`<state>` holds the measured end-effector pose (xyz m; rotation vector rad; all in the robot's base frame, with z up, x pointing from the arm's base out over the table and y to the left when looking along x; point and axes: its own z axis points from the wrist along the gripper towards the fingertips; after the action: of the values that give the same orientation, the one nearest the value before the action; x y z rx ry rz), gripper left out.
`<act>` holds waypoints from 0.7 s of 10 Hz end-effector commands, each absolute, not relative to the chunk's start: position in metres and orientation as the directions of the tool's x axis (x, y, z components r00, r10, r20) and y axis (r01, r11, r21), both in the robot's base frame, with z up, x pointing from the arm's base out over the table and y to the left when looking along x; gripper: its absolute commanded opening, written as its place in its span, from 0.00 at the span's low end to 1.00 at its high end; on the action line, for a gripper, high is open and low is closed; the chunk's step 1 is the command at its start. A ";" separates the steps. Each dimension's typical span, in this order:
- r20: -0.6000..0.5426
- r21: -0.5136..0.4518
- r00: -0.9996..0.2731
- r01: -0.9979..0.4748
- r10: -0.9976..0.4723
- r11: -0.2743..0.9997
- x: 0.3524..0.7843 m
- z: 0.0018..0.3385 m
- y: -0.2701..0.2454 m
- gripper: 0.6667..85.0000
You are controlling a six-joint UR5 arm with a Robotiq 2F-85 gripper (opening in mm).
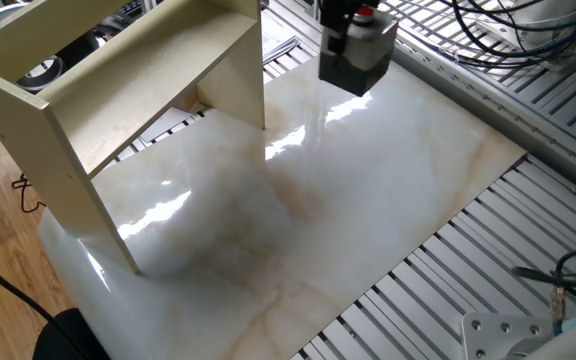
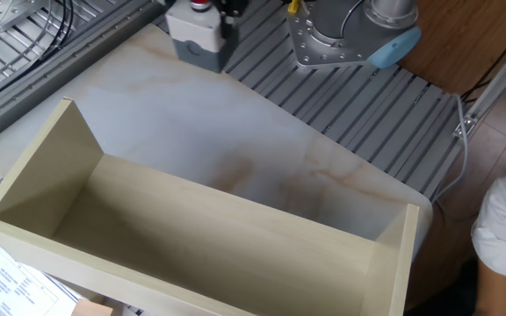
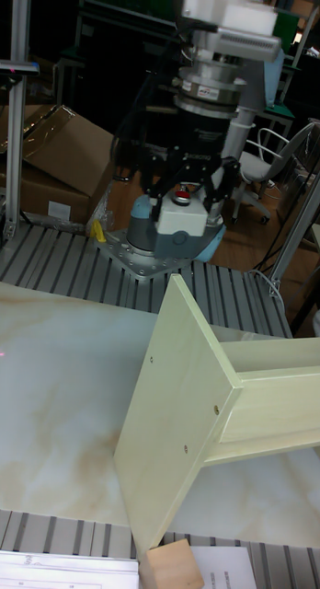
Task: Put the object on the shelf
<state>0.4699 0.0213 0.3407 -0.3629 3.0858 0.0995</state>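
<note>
One shelf (image 1: 118, 75) stands on the marble tabletop (image 1: 348, 210) along one long edge, and its top board (image 2: 209, 233) between the two upright side panels carries nothing. One button box (image 1: 358, 55) is in play, grey with a round red button (image 3: 183, 194) on its light top, and it hangs in the air above the tabletop's corner nearest the robot's base (image 2: 341, 39), beyond the shelf's end panel (image 3: 174, 405). The tool (image 3: 185, 198) has its two fingers clamped on the box's sides, dark fingers (image 3: 216, 193) showing on either flank in the tall view.
</note>
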 end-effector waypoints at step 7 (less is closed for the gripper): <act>-0.123 0.079 -0.968 -0.228 -0.218 0.970 0.491 0.355 0.063 0.00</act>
<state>0.4789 0.0535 0.3512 -0.3480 3.0572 0.1106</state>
